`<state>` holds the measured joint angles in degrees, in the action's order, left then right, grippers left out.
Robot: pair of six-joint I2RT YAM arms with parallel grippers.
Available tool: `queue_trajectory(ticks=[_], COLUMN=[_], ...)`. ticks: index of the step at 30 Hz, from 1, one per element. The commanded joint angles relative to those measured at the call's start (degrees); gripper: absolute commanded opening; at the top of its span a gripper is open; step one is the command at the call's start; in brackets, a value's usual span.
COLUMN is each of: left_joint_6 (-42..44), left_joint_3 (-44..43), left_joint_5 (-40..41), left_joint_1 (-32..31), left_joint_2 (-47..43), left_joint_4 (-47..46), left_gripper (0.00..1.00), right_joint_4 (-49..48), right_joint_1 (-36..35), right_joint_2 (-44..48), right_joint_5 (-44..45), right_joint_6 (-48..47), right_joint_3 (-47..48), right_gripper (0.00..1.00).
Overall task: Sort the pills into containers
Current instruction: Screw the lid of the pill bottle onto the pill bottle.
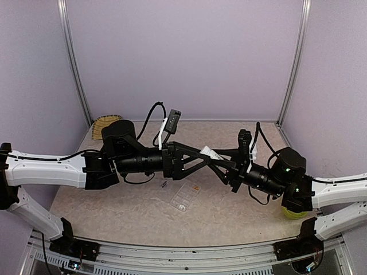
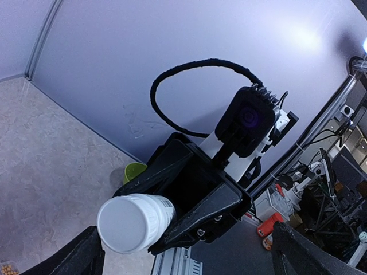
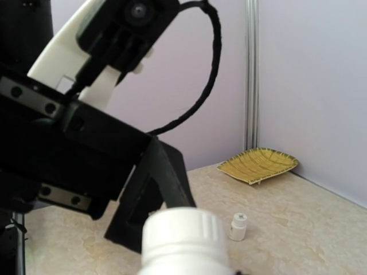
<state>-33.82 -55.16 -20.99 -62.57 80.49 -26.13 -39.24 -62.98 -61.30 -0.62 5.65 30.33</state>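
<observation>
Left wrist view: pinching a white bottle (image 2: pixel 129 224) with the right gripper (image 2: pixel 143 217), aiming its cap end straight at the left gripper (image 2: pixel 189 255), spread wide just beside it, up over the clear pill box (image 1: pixel 184 196) lying flat on the table (image 1: pixel 114 212) between both arms.

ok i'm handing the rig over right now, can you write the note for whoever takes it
Left gripper: wide open, holding nothing, its fingers flanking the bottle's cap end.
Right gripper: shut on a white bottle, held in the air, cap on.
Organizer box: flat on the table, near its middle; a few orange pills in one cell, other cells too small to read.
Second small white bottle stands on the table.
Done: bottle lifted. Left: probably uncap it, then sort the pills.
</observation>
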Motion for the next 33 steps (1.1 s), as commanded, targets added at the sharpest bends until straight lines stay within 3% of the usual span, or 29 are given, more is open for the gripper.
queue_trajectory(ticks=[1,15,33], left_joint_6=[-0.28,1.0,0.13], left_joint_3=[0.23,0.49,1.92], left_joint_5=[-1.98,-1.69,1.12], left_joint_1=[-0.27,-0.36,1.04], left_joint_2=[-0.61,-1.43,-2.35], left_joint_4=[-3.12,-4.2,-2.59], left_gripper=[0.98,0.87,0.51], right_joint_4=[-0.71,-1.81,-1.29], right_joint_1=[-0.39,-0.39,-0.39], right_joint_2=[-1.14,-4.21,-2.48], right_joint_5=[0.79,-1.75,-1.18], right_joint_6=[0.65,2.66,1.82], right_joint_3=[-0.48,-0.78,-2.62], right_gripper=[0.14,0.13,0.13])
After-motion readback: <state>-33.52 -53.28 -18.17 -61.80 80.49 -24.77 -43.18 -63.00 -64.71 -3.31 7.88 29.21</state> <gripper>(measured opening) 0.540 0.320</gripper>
